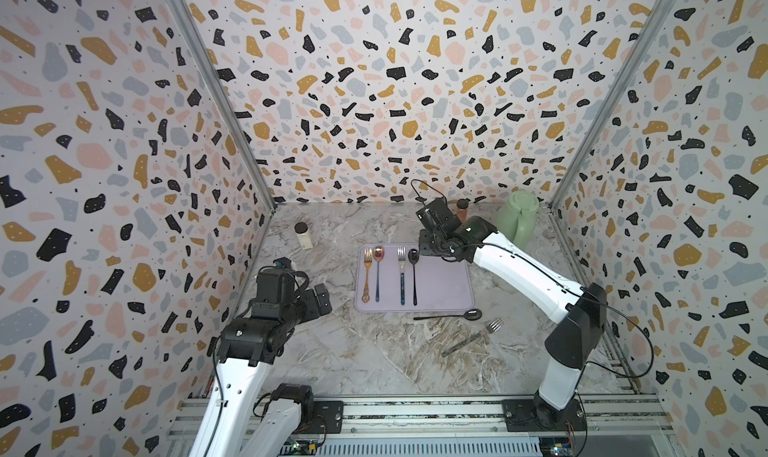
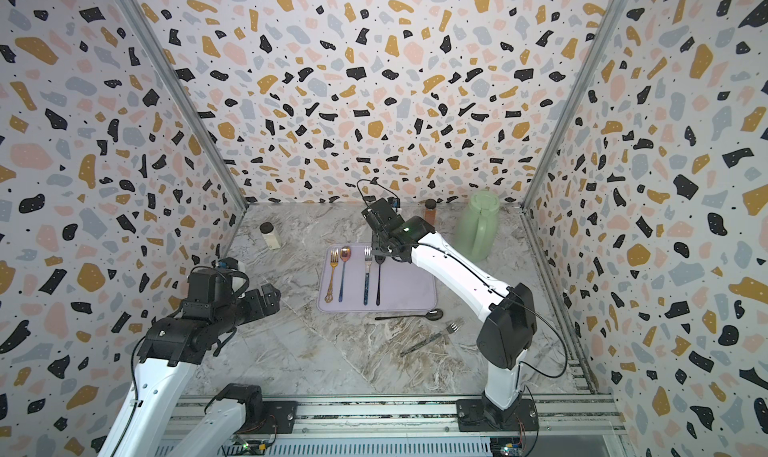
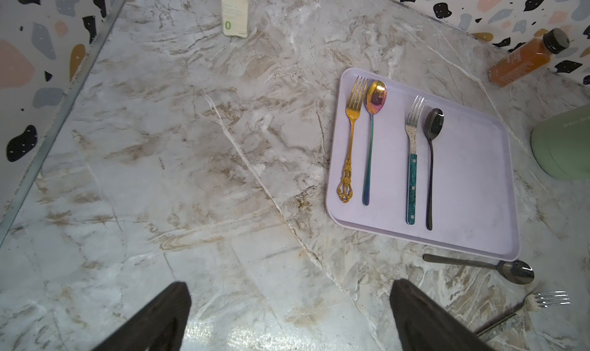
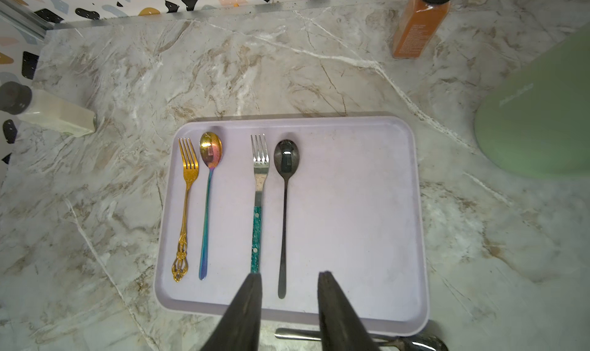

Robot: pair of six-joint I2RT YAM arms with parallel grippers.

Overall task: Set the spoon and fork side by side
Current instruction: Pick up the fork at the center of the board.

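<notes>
A lavender tray (image 1: 444, 284) holds two pairs lying side by side: a gold fork (image 4: 188, 173) with a rainbow spoon (image 4: 210, 151), and a teal-handled fork (image 4: 260, 173) with a black spoon (image 4: 286, 156). My right gripper (image 4: 290, 273) hovers open over the black spoon's handle end, gripping nothing; in a top view it (image 1: 426, 247) hangs over the tray's far edge. A dark spoon (image 1: 457, 315) and a steel fork (image 1: 478, 336) lie loose on the marble in front of the tray. My left gripper (image 3: 290, 282) is wide open and empty, left of the tray (image 3: 472, 173).
A green jug (image 1: 517, 216) and an orange bottle (image 1: 462, 209) stand at the back right. A white bottle (image 1: 304, 236) stands at the back left. Terrazzo-patterned walls close in three sides of the marble table.
</notes>
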